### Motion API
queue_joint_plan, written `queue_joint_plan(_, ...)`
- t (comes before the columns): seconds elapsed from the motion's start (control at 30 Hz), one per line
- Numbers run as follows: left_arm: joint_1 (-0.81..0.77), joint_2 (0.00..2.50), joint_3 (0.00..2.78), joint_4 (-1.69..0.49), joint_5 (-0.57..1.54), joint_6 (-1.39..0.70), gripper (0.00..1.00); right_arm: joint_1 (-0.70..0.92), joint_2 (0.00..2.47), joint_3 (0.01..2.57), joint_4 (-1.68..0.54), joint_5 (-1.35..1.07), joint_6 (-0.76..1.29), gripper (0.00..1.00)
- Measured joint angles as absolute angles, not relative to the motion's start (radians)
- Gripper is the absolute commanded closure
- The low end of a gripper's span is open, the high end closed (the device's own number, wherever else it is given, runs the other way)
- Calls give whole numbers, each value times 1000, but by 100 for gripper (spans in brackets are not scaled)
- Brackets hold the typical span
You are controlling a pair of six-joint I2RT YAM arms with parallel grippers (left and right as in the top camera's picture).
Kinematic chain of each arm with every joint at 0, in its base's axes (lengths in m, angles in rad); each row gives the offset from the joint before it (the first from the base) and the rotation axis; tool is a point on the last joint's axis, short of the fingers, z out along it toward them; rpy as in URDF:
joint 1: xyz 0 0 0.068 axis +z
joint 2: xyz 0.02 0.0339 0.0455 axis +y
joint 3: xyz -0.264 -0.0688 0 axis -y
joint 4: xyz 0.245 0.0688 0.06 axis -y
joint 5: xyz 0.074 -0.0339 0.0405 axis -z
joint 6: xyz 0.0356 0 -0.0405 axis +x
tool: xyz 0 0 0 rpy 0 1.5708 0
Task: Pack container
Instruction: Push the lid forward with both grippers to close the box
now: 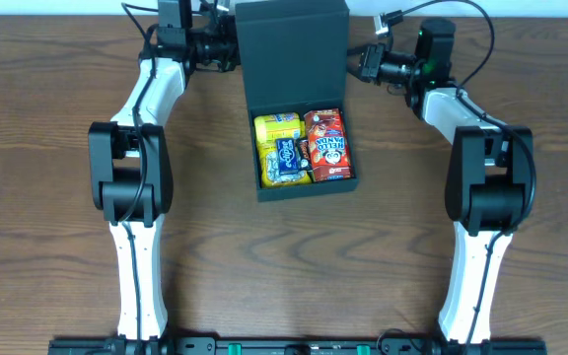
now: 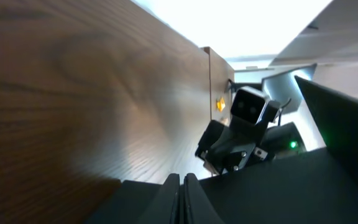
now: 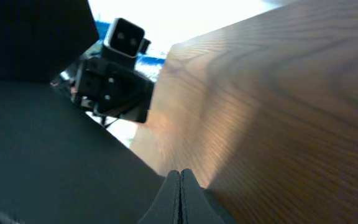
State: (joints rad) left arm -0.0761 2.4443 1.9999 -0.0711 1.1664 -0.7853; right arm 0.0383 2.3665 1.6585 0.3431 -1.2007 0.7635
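Shut and empty, the left pincer [image 1: 229, 47] and right pincer [image 1: 359, 61] flank the container's [image 1: 304, 189] raised lid [image 1: 292, 49].
With snack packets [image 1: 284, 148] inside, at the desk's [image 1: 47, 247] far edge, shut tips likely suit pushing it down.

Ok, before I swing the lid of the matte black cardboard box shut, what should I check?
1. Lid of the matte black cardboard box standing open: ok.
2. Red Hello Panda carton, yellow packet and blue packet inside the walls: ok.
3. Nothing poking above the rim: cannot tell.
4. Left gripper shut, beside the lid's left edge: ok.
5. Right gripper shut, beside its right edge: ok.
6. Either gripper touching the lid: cannot tell.
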Motion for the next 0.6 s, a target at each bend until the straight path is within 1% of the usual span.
queue_joint_plan(0.33,-77,2426,2000,-78,1229,-769,94,39,2366,1670,340,-1339,789,99)
queue_joint_plan(0.6,-77,2339,2000,-80,1238,-733,94,39,2366,1671,227,-1422,805,98)
